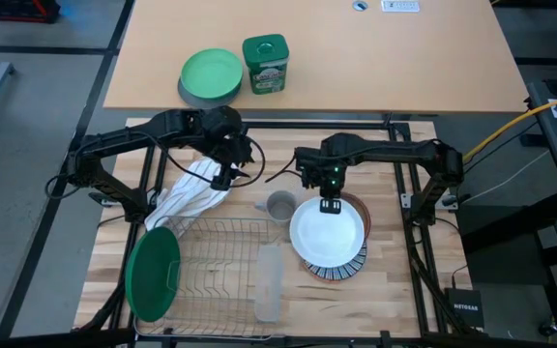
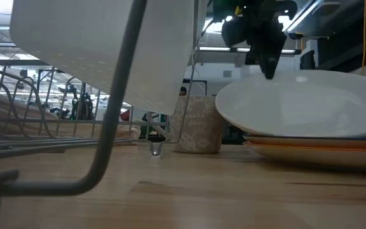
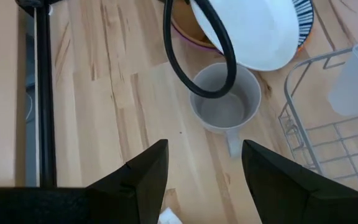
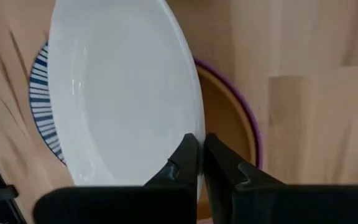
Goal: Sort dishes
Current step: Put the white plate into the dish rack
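A white plate (image 1: 327,235) tops a stack of dishes at the right of the table. Under it show a blue-and-white striped plate (image 4: 39,93), a brown plate (image 4: 224,112) and a purple rim (image 4: 248,121). My right gripper (image 1: 329,205) is shut on the white plate's far rim. My left gripper (image 3: 204,155) hangs open over bare wood left of the stack, above a white cloth (image 1: 190,193), touching nothing. A large dark green plate (image 1: 153,274) leans in the wire rack (image 1: 222,253) at its left end. My right gripper pinches the white plate's far rim (image 4: 188,124) between its two fingers, which come from above and point down. The plate (image 2: 304,105) is tilted, its far rim raised. Its near part looks to rest on the stack below.
A small grey mug (image 1: 280,206) stands between the two grippers, close to the stack. A clear container (image 1: 269,280) lies at the rack's right end. On the far table stand a light green plate on a grey bowl (image 1: 211,77) and a green tin (image 1: 265,64).
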